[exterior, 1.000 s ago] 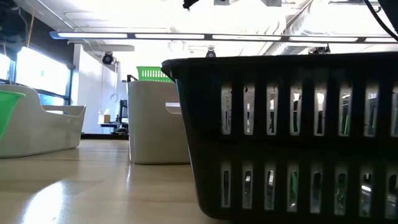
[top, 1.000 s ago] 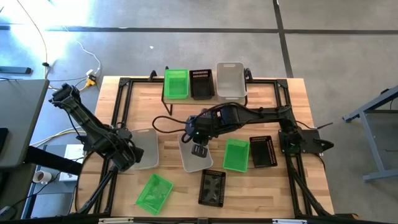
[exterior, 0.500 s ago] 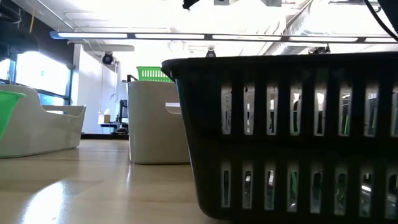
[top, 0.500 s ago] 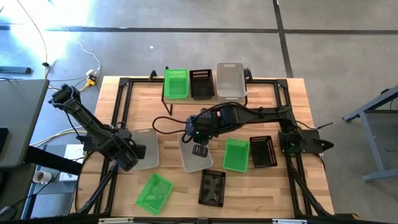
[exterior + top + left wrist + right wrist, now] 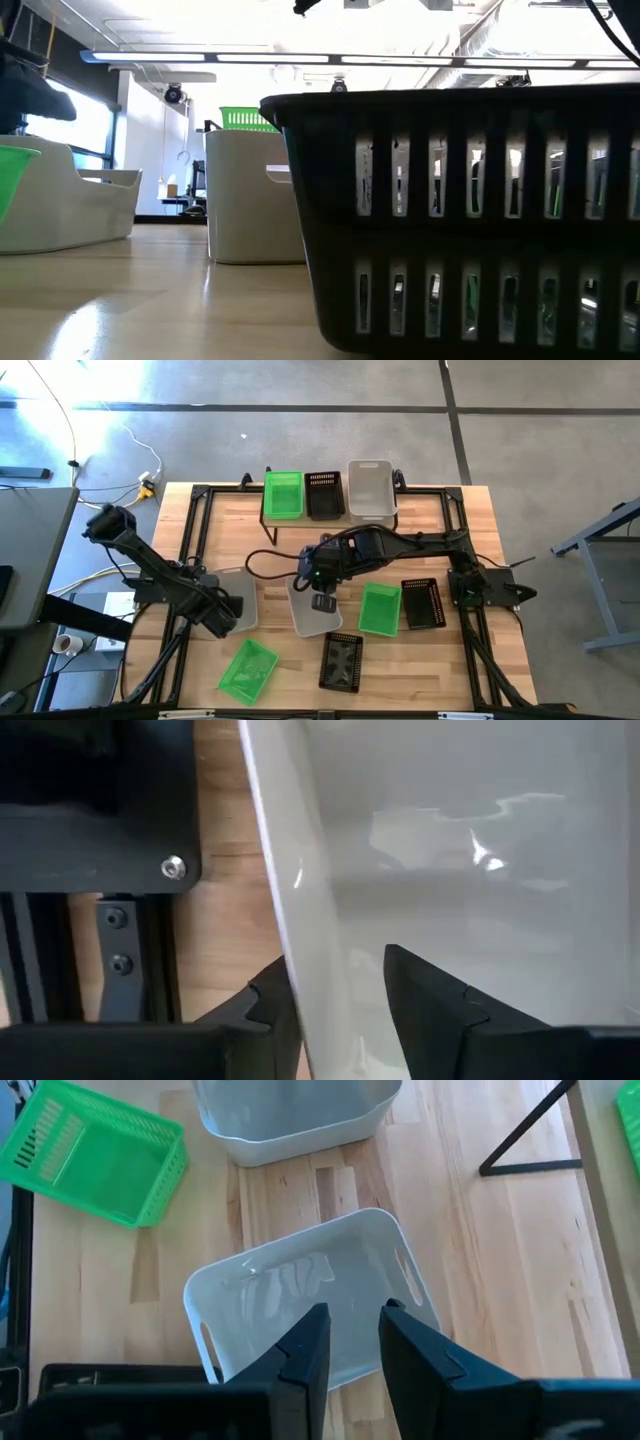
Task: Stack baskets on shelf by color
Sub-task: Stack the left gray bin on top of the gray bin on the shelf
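Seemingly, left claw (image 5: 335, 995) astride basket wall (image 5: 300, 920).

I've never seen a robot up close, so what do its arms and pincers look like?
Both are dark jointed arms. A black cable loops beside the right arm. Each pincer, left pincer and right pincer, ends in two flat, angular black fingers.

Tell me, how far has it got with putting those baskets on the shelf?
Done: one green basket, one black and one grey sit on the shelf, starting three piles. In hand: the left end effector straddles the wall of a grey basket on the table; the right end effector hovers over another grey one. Left: both of those, plus two green and two black on the table.
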Tool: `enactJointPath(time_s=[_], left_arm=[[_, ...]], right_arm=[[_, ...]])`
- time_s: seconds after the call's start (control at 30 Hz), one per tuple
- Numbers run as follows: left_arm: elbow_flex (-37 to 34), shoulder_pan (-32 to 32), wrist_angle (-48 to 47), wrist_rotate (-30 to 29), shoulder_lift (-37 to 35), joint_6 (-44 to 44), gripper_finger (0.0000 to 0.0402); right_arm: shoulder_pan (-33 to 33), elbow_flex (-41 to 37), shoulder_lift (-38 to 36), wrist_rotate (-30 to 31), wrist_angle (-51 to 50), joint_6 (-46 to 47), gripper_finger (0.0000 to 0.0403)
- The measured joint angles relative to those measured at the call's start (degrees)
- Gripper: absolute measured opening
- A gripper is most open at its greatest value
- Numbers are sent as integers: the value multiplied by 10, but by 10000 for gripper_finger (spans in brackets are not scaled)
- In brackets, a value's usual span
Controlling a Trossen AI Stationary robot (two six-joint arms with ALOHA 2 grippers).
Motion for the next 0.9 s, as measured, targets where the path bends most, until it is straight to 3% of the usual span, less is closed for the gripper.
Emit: enactJointPath(time_s=[0.2, 0.33, 0.63, 0.9], left_arm=[[0, 7, 4, 5, -4, -10, 56], [9, 7, 5, -23, -14, -27, 9], [79, 22, -34, -84, -21, -24, 3], [164, 33, -126, -93, -20, -25, 2]], right_arm=[[0, 0, 0, -6, -1, -28, 75], [0, 0, 0, -27, 2, -58, 75], [3, 0, 0, -86, 45, -139, 75], [15, 0, 0, -171, 125, -210, 75]])
